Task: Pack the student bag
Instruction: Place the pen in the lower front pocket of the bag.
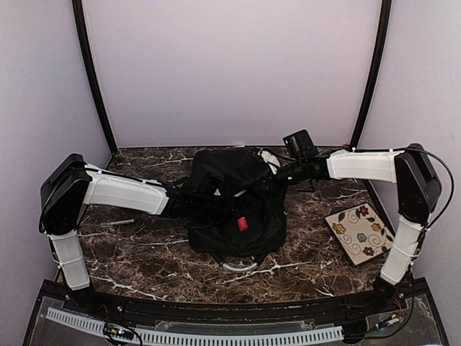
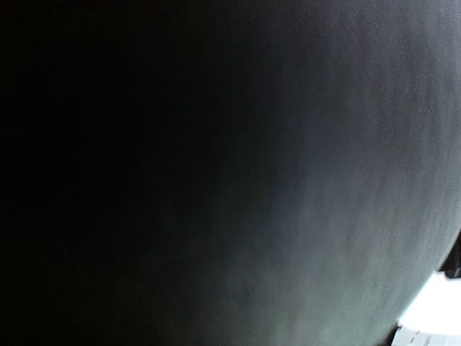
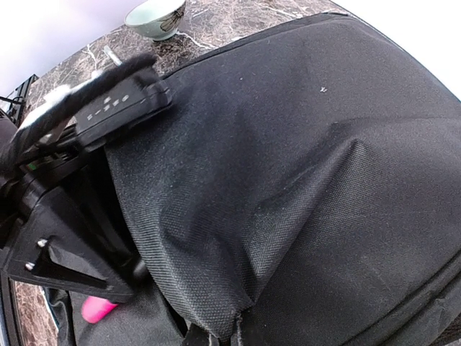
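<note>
The right end effector (image 1: pixel 274 178) is closed at the rim of the student bag (image 1: pixel 230 216), perhaps lifting the flap. The left end effector hides beneath the fabric; its state I cannot tell

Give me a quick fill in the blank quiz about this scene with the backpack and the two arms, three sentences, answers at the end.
1. The student bag in the middle is ___ in colour.
2. The floral tile lies on the ___ arm's side of the bag.
3. The table looks like dark ___ with white veins.
Missing words: black; right; marble.
</note>
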Robot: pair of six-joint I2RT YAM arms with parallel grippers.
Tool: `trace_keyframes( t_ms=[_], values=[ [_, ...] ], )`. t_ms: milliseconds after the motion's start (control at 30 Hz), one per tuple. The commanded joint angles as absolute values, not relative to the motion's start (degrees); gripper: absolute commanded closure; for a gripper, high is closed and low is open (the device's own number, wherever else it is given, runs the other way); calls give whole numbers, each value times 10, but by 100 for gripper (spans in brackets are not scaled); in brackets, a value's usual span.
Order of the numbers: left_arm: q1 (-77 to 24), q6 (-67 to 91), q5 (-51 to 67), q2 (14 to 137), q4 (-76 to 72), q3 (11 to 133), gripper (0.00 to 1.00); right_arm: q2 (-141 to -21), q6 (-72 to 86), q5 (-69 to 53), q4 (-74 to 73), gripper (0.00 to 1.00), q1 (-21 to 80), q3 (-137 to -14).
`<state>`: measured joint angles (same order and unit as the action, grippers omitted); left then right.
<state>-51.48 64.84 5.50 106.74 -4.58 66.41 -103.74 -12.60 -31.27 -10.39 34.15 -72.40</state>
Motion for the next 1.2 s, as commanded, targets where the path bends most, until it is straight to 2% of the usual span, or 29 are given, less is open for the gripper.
trace_keyframes(
  t_ms=[0,233,400,467,533,600,733,967,1167],
  values=[
    [-499,700,-29,1107,-36,702,91,-1035,-107,-377,-90,97,347,-739],
    [-485,762,-110,1132,-81,712,91,-1023,-104,-380,-87,97,347,-734],
    [-481,748,-104,1158,-175,736,91,-1023,-96,-390,-84,98,347,-733],
    [-481,752,-111,1170,-161,756,90,-1019,-91,-393,-79,98,348,-731],
    [-480,752,-120,1178,-149,770,83,-1017,-89,-380,-76,98,348,-729],
    [-480,743,-119,1179,-135,778,72,-1016,-93,-384,-80,98,348,-730],
    [-480,715,-94,1168,-104,785,60,-1013,-95,-386,-78,98,348,-729],
    [-494,665,-49,1120,-105,765,52,-1014,-101,-383,-80,98,347,-729],
    [-526,596,-46,1080,-64,764,52,-1013,-103,-380,-82,98,347,-730]
  ],
)
